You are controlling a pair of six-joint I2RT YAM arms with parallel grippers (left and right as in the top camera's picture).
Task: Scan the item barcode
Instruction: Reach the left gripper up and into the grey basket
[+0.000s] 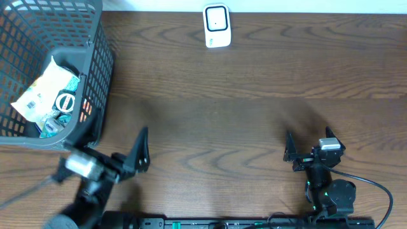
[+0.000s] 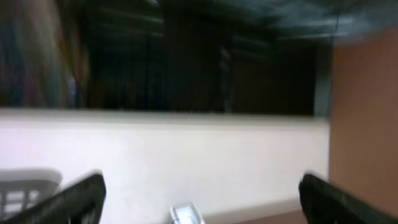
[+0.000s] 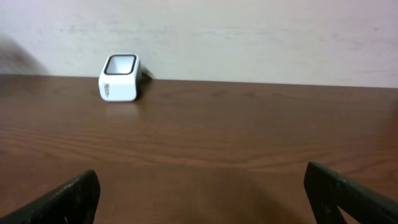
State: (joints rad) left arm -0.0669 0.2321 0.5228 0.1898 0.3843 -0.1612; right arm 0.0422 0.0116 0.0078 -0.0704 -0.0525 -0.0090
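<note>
The items lie in the grey mesh basket (image 1: pixel 95 70) at the table's far left: a white packet (image 1: pixel 46 89), a round tin (image 1: pixel 65 102) and a blue-printed pack (image 1: pixel 51 125). The white barcode scanner (image 1: pixel 216 27) stands at the far edge in the middle, and shows in the right wrist view (image 3: pixel 119 78) and, blurred, in the left wrist view (image 2: pixel 186 214). My left gripper (image 1: pixel 121 149) is open and empty just in front of the basket, its view smeared and tilted up. My right gripper (image 1: pixel 308 147) is open and empty over bare wood at the near right.
A pale wall (image 3: pixel 249 37) runs behind the table's far edge. The basket's near corner (image 1: pixel 82 137) stands close to my left arm. Brown wooden table (image 1: pixel 222 114) lies between the grippers and the scanner. A black cable (image 1: pixel 375 187) loops beside the right arm's base.
</note>
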